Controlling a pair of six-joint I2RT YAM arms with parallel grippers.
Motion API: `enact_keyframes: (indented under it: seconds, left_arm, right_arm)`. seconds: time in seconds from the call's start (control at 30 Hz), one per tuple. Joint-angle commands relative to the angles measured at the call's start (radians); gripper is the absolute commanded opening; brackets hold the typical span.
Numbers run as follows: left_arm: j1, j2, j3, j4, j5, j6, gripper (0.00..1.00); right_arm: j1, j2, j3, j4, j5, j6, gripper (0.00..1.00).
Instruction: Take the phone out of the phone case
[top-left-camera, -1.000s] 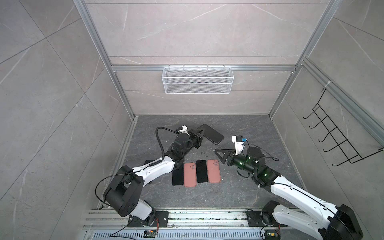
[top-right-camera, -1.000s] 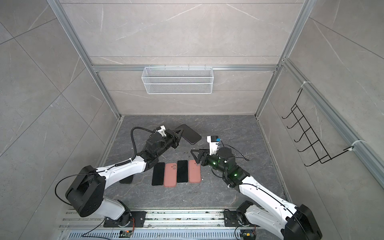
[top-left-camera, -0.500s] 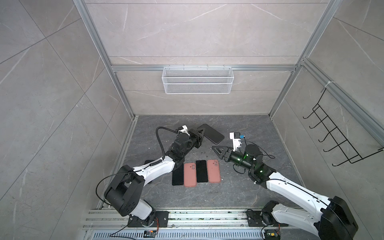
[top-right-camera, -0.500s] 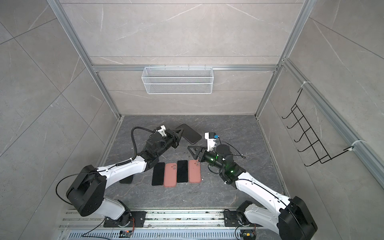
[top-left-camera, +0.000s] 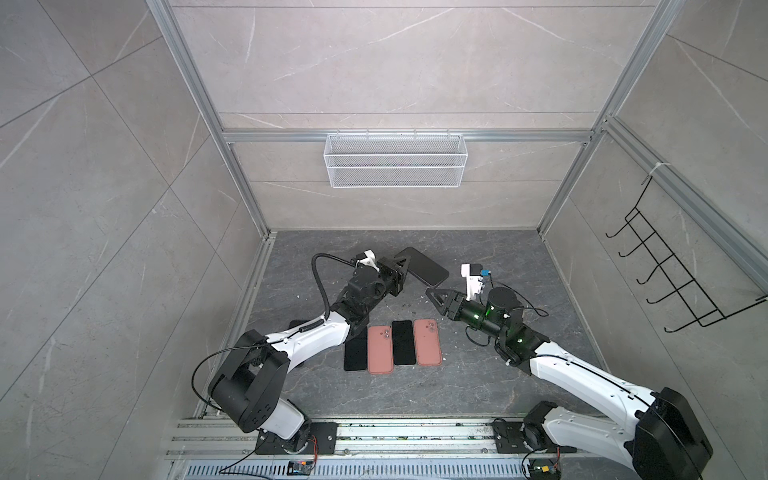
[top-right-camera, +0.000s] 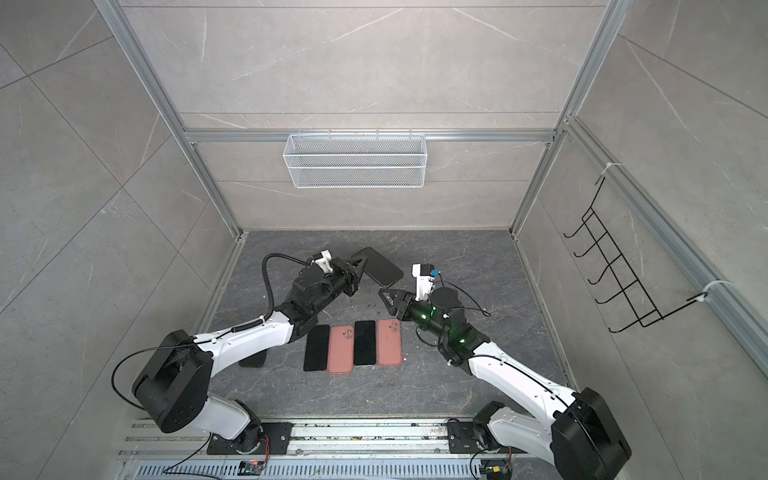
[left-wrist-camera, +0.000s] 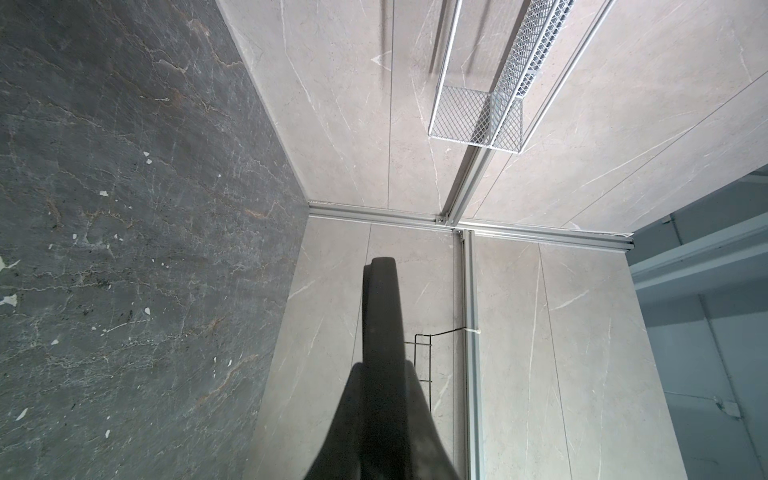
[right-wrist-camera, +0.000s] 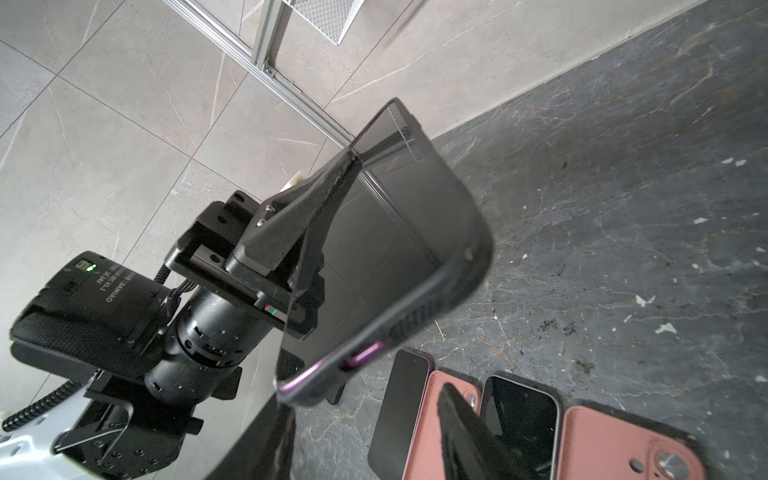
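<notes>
- Black case (right-wrist-camera: 440, 311), phone (right-wrist-camera: 386, 232) inside, clamped in left hand (top-left-camera: 402, 264), off the desk (top-left-camera: 478, 374).
- Right hand (top-left-camera: 431, 293) just beside it; both fingers show, part open.
- Left wrist view: case is a dark sliver.

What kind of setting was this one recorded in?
Seemingly a purpose-built robot test cell, not a home: tiled walls in an aluminium frame, two arms mounted on a floor rail, and a wire basket and hook rack as fixtures.
</notes>
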Motion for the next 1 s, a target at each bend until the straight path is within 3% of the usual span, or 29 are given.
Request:
enact_keyframes:
  seconds: [0.0,0.37,0.6,0.97]
  left_arm:
    - [0.004,-0.021,0.026,0.134,0.012,0.002,0.0]
    - [0.004,-0.027,0.026,0.135,0.011,0.002,0.0]
    - [0.003,-0.018,0.02,0.144,0.004,-0.002,0.0]
    - [0.003,-0.014,0.009,0.157,-0.004,-0.005,0.0]
  right_arm:
    - [-0.009,0.009,0.001,0.025,0.009,0.017,0.55]
    - [-0.02,0.052,-0.025,0.078,0.0,0.034,0.51]
    - [-0.019,-0.002,-0.036,0.149,-0.084,0.041,0.63]
    - [-0.02,-0.012,-0.047,0.195,-0.106,0.083,0.64]
